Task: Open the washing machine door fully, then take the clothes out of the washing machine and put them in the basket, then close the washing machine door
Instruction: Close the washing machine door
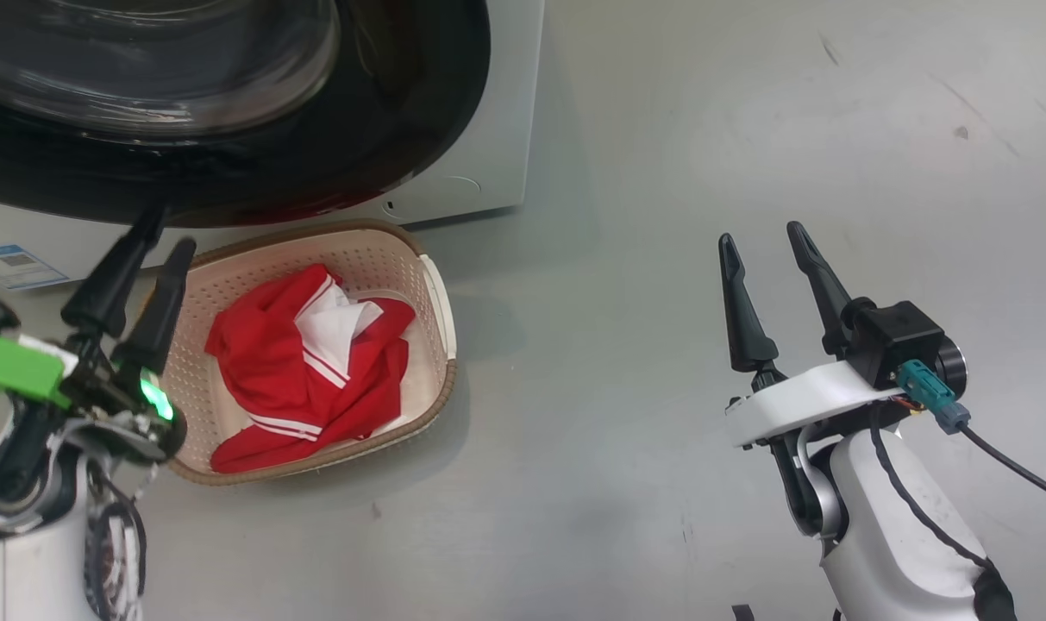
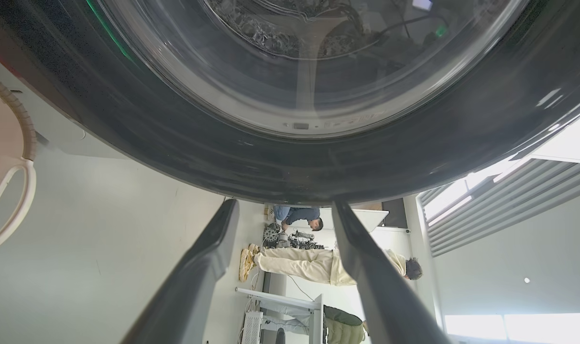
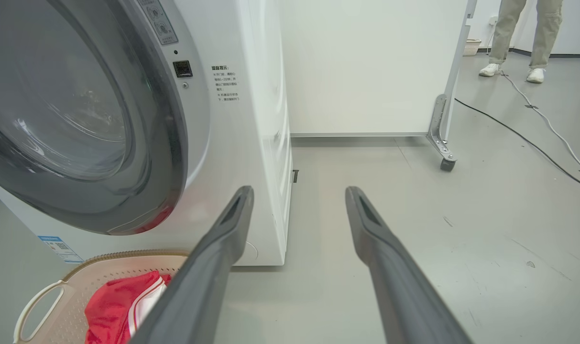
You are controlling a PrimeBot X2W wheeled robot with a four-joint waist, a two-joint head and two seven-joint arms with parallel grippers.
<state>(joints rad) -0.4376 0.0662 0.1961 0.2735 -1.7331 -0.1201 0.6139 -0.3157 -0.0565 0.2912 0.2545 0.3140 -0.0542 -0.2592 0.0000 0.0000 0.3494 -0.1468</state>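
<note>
Left pincer (image 1: pixel 169 231) stands with its two dark fingers spread and nothing between them, at the left edge of the head view, tips pointing up at the glossy black rim of the washing machine door (image 1: pixel 316 164); in the left wrist view those tips sit right at the rim's lower edge, and whether they touch it I cannot tell. That door stands partly open, and the right wrist view shows the latch slot uncovered, so it may swing loose. A careless retreat could hook a fingertip on the rim and drag the door further open, or knock the forearm into the basket (image 1: pixel 376 259) just beside it, left of centre, where the clothes (image 1: pixel 290 371) lie heaped. Right pincer (image 1: pixel 761 235), spread and empty, hovers at the right, well apart from everything
</note>
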